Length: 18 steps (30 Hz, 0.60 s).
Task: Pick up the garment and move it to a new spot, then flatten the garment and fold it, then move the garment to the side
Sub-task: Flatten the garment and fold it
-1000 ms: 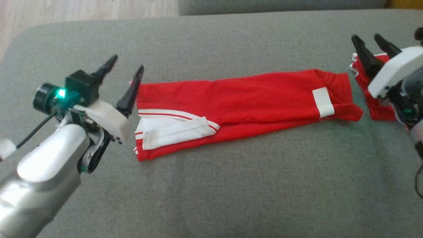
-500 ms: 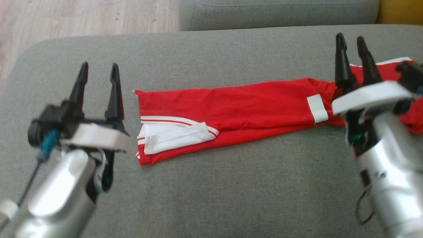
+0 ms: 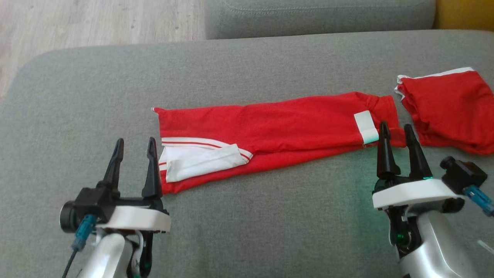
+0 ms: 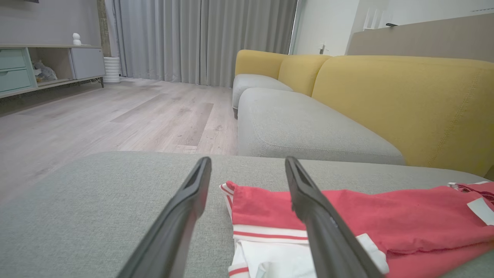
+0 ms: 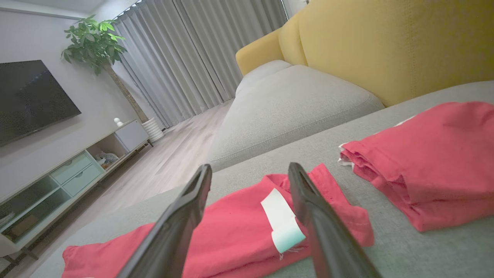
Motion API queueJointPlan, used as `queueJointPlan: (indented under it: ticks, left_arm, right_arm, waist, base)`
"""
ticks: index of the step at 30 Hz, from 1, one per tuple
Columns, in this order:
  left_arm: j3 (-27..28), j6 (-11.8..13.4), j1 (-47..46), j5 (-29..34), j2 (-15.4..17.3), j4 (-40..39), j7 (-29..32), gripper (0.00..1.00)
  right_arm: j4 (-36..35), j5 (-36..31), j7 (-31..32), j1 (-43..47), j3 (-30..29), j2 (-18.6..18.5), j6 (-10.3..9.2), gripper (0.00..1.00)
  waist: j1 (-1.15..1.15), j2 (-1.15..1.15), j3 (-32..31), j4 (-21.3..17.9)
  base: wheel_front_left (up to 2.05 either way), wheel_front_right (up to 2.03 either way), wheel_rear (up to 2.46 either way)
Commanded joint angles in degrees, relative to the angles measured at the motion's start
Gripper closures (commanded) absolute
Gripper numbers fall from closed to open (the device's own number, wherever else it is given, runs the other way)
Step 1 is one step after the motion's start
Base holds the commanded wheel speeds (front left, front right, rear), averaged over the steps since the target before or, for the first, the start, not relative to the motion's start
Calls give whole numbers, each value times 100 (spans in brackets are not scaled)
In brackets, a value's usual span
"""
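As the head camera looks down, garment [image 3: 293,123]: a red strip, already narrow, lying flat on the grey cushion [image 3: 270,216]; its long axis runs left to right.
Head view, garment ends: white striped panel [image 3: 200,156] at the left end; white label [image 3: 366,126] at the right end.
Head view, left gripper [image 3: 136,141]: fingers parted, holding nothing; it stands on the near side of the left end, its right finger at the near-left corner. Whether it touches the cloth cannot be told.
Head view, right gripper [image 3: 395,125]: fingers parted, empty; its tips are at the near edge of the right end, just right of the white label.
Head view, second red piece [image 3: 447,104]: folded, at the far right, apart from the garment.
Left wrist view, left gripper [image 4: 248,160]: jaws apart, nothing between them; the garment [image 4: 366,216] lies ahead and to that view's right, its left edge showing between the fingers.
Right wrist view, right gripper [image 5: 250,166]: jaws apart and empty; the white label [image 5: 283,226] shows between the fingers, and the second red piece [image 5: 436,170] lies off to that view's right.
Governing relation (judgement): each arm is nearer its own end, and the garment lies on the far side of both, so a short forward reach should seat each gripper on its end. The likely fold is across the long axis.
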Motion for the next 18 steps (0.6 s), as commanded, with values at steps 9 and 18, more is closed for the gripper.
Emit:
queueJointPlan:
  ticks: [9,18]
  left_arm:
    - [865,-550,-348,404,-419,31,-54,0]
    - [1077,-890,-605,731,-638,198,-54,0]
  right_arm:
    - [-30,-470,-61,-537,34,40,-4,0]
    - [1084,-933,257,-1386,-769,41,-4,0]
  waist:
    - [0,0,433,68]
    - [0,0,807,227]
  base:
    - [0,0,0]
    - [0,0,0]
